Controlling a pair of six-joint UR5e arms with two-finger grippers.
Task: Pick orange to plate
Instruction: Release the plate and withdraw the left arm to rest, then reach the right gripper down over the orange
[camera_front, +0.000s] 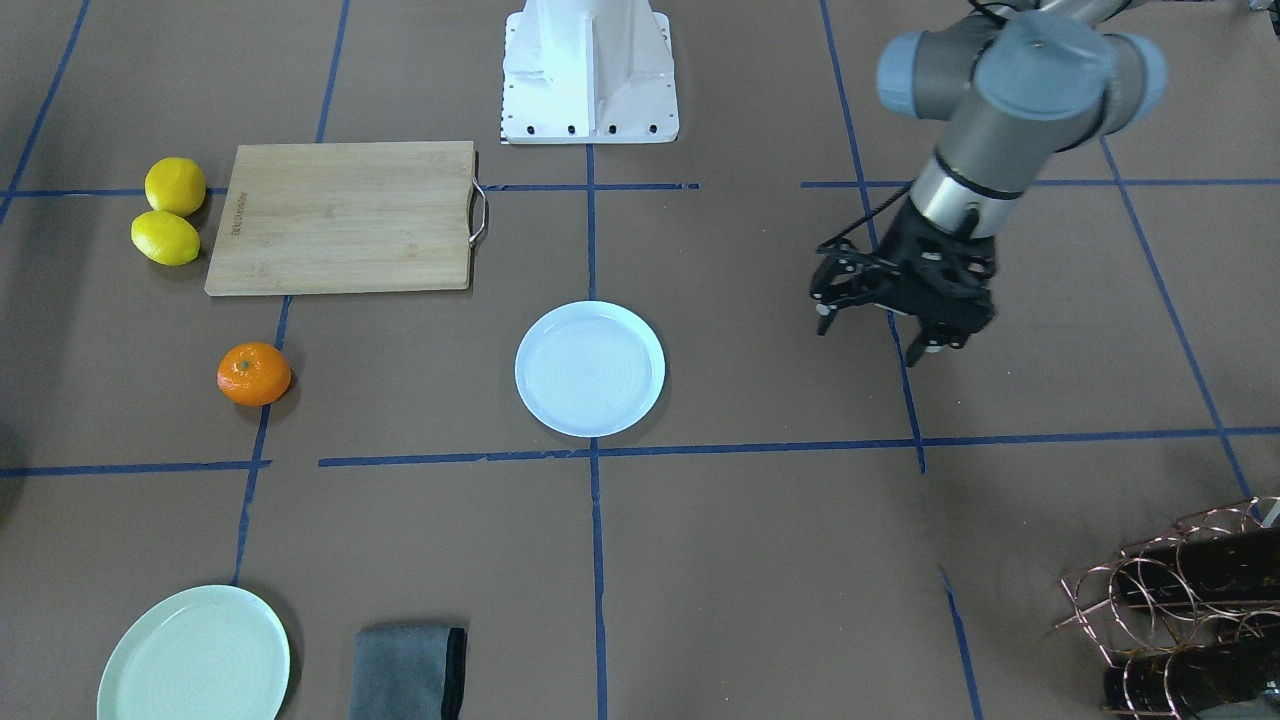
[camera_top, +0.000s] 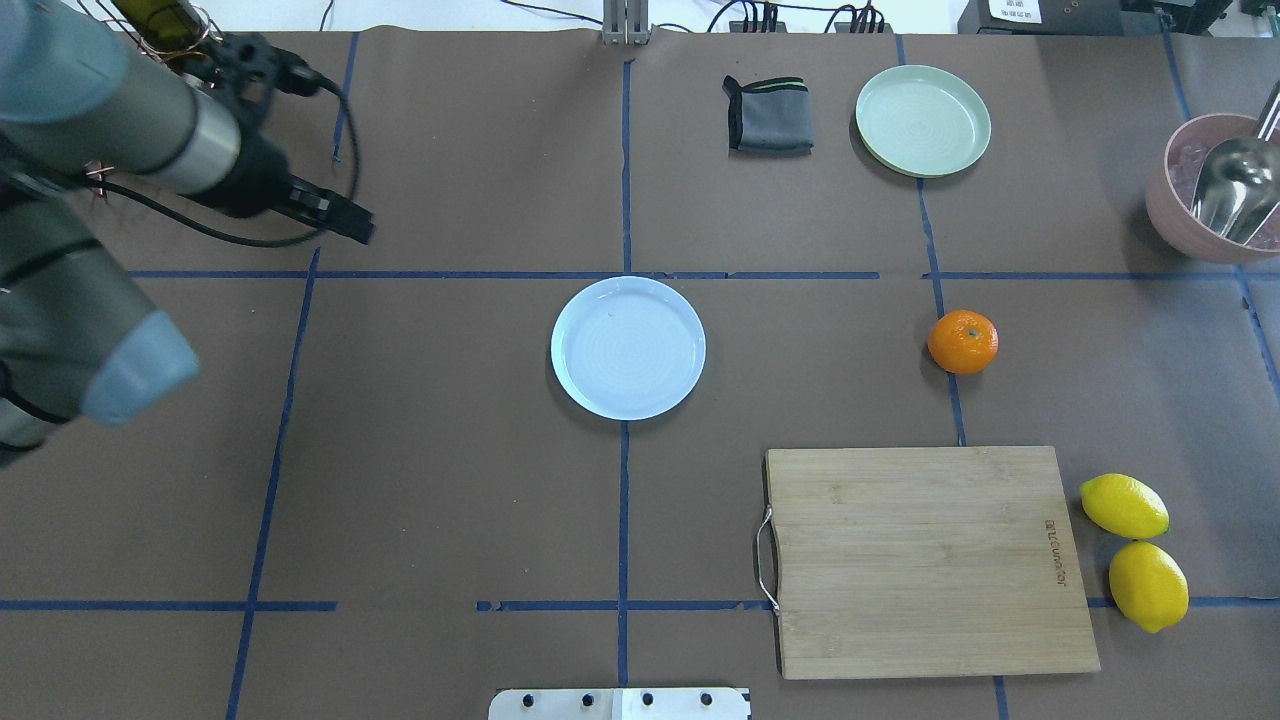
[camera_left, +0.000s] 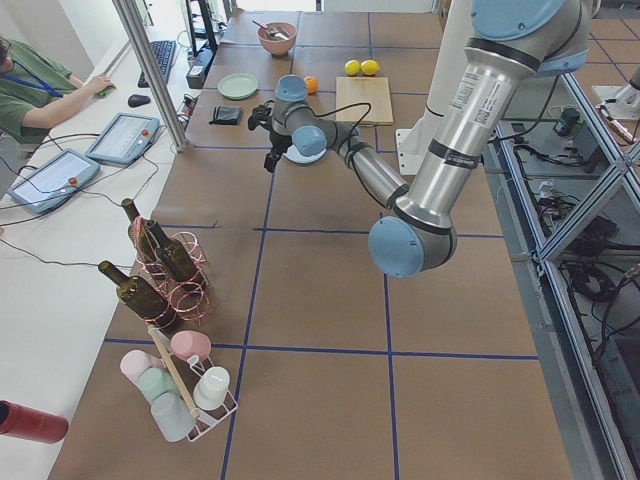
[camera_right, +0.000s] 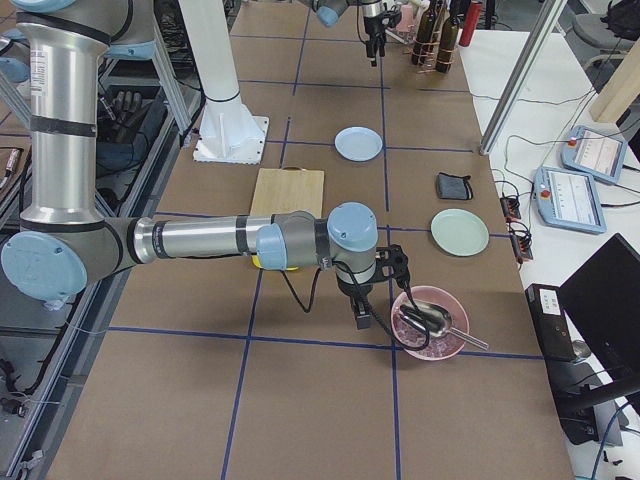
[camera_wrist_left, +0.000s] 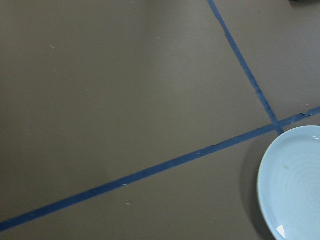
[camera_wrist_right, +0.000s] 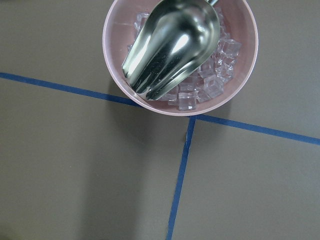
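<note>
The orange sits on the brown table on the robot's right side, just beyond the cutting board, with nothing touching it. The bluish-white plate lies empty at the table's middle. It also shows in the front view, and its edge is in the left wrist view. My left gripper hovers open and holds nothing, well to the left of the plate. My right gripper shows only in the right side view, beside a pink bowl, and it is open and empty. The orange is far from both grippers.
A wooden cutting board lies near the robot, with two lemons beside it. At the far side are a mint-green plate and a grey cloth. A pink bowl holds ice and a metal scoop. A bottle rack stands far left.
</note>
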